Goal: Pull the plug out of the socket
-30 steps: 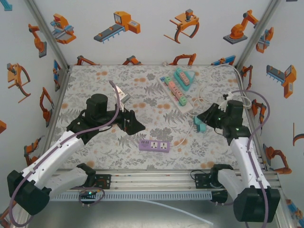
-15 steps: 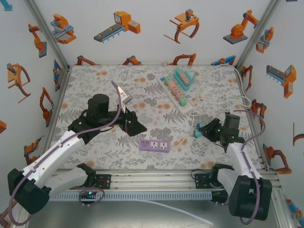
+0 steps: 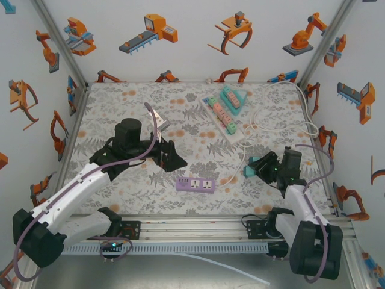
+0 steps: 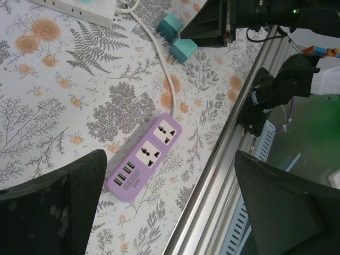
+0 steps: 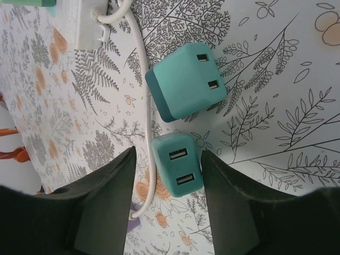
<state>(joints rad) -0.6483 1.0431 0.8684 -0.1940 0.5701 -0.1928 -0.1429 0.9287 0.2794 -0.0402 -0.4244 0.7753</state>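
The right gripper [image 5: 167, 155] stands parted, a teal USB plug [image 5: 177, 171] lying between its fingers; the left gripper [image 4: 170, 159] spreads wide above the purple socket strip [image 4: 135, 170], label unreadable.

Teal plug [image 5: 183, 85]: smooth matt plastic. Purple power strip [image 4: 144, 158]: glossy plastic. Table rail [image 4: 213, 169]: brushed metal.

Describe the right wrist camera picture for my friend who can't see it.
A teal USB plug lies on the flowery table between the right gripper's open black fingers. A second teal plug with two prongs lies just beyond it, and a white cable runs beside both.
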